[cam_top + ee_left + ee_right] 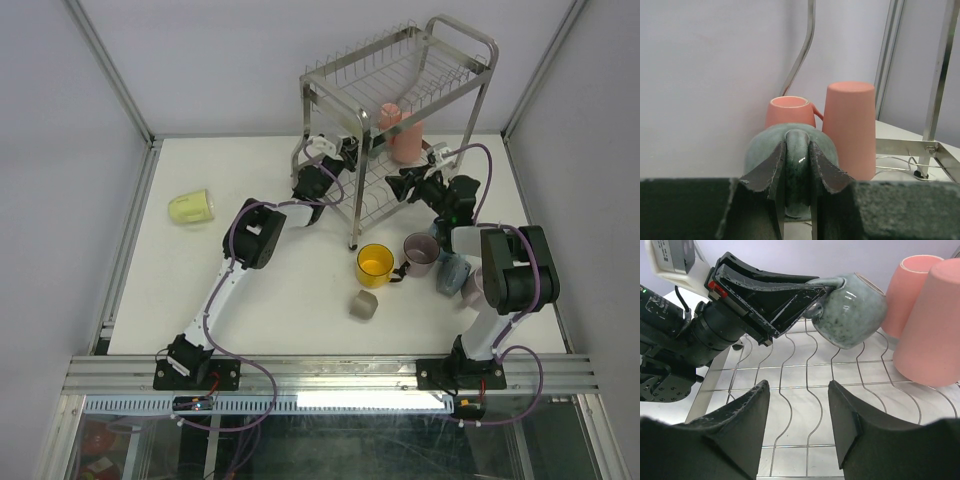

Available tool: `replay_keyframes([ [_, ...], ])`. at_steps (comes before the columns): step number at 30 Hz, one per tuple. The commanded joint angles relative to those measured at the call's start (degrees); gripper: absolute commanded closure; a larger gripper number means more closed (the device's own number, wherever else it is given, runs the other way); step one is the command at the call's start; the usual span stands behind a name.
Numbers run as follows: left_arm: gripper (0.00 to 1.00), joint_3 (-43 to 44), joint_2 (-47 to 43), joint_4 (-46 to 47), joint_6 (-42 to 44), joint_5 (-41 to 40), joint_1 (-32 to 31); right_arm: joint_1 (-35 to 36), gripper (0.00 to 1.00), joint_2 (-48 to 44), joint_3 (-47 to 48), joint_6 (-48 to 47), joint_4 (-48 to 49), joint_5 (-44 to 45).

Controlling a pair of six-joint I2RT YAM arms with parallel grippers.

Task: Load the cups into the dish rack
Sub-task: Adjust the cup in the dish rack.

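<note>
grey-green mug (pixel 850 310) tilted over rack (pixel 805 386) lower tier, beside pink mugs (pixel 932 325)

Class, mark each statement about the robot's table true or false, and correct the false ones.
1. The left gripper is shut on the handle of a grey-green mug. True.
2. The right gripper holds a pink cup. False: it is open and empty above the dish rack's lower shelf.
3. A pink mug and a tall pink cup stand side by side on that shelf. True.
4. The yellow mug lies on its side in the rack. False: it stands upright on the table, in front of the rack.
5. A pale green mug lies on its side at the left of the table. True.
</note>
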Motion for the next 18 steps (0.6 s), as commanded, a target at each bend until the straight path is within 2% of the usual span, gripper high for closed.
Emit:
replay_keyframes([
  [1,1.0,-1.7,-4.0,9.4,-1.2,0.5,-0.1,-0.6,0.47,-0.1,-0.3,0.5,3.6,-0.3],
  [6,1.0,-10.9,-8.2,11.9,-0.1,1.3,0.1,-0.6,0.47,0.4,-0.4,0.4,3.2,-0.6],
  [18,0.97,-21.6,-13.7,12.5,1.4,2.0,0.4,-0.8,0.47,-0.3,0.6,-0.7,-0.8,-1.7],
])
